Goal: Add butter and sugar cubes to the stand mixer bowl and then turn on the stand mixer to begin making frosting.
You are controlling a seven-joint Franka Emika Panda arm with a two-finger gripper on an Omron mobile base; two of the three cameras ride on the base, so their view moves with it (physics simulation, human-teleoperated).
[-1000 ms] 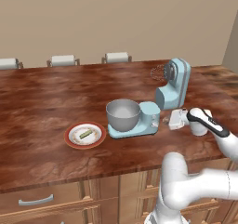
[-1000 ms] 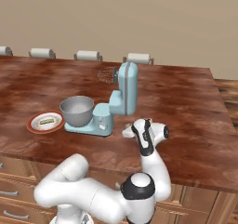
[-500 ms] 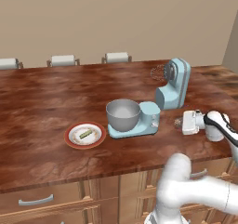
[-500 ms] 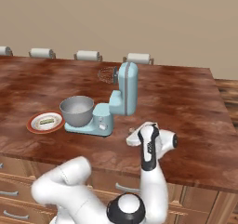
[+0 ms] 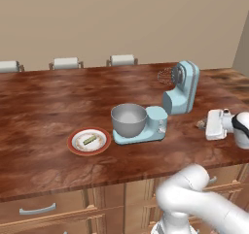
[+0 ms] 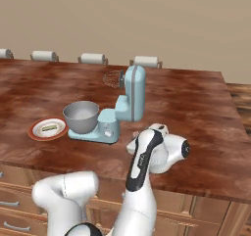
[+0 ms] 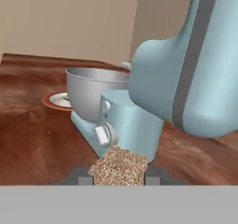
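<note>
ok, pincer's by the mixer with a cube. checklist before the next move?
1. Sugar cube sits between the tips of the pincer: ok.
2. Cube lifted off the counter: cannot tell.
3. Stand mixer head tilted back, whisk clear of the bowl: ok.
4. Stand mixer bowl seated on the base, top open: ok.
5. Straight path to the bowl: not ok; the mixer's base and column stand between, so probably go up and over.
6. Butter in the bowl: not ok; it lies on the plate.
</note>
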